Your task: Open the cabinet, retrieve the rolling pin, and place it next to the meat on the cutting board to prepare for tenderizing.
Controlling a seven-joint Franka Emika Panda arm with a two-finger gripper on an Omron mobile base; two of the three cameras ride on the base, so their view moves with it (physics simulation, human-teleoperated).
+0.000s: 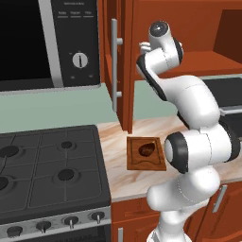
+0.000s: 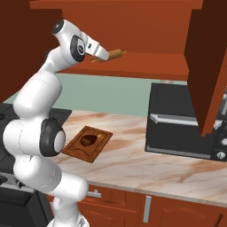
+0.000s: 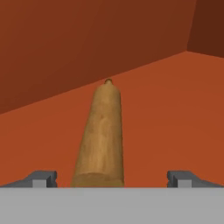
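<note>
The cabinet (image 2: 146,66) stands open, its left door (image 1: 115,66) and right door (image 2: 208,66) swung out. The rolling pin (image 2: 116,54) lies on the cabinet's shelf. In the hand view the rolling pin (image 3: 101,135) runs lengthwise away from me, its near end between my fingertips (image 3: 41,179). My gripper (image 2: 104,55) is open, reaching into the cabinet, with its jaws wide on both sides of the pin and apart from it. The meat (image 1: 146,149) (image 2: 87,140) rests on the cutting board (image 1: 137,163) (image 2: 99,148) on the counter below.
A black stove (image 1: 47,165) sits left of the board, with a microwave (image 1: 47,42) above it. A black toaster oven (image 2: 177,119) stands on the counter to the right. The marbled counter (image 2: 133,164) has free room beside the board.
</note>
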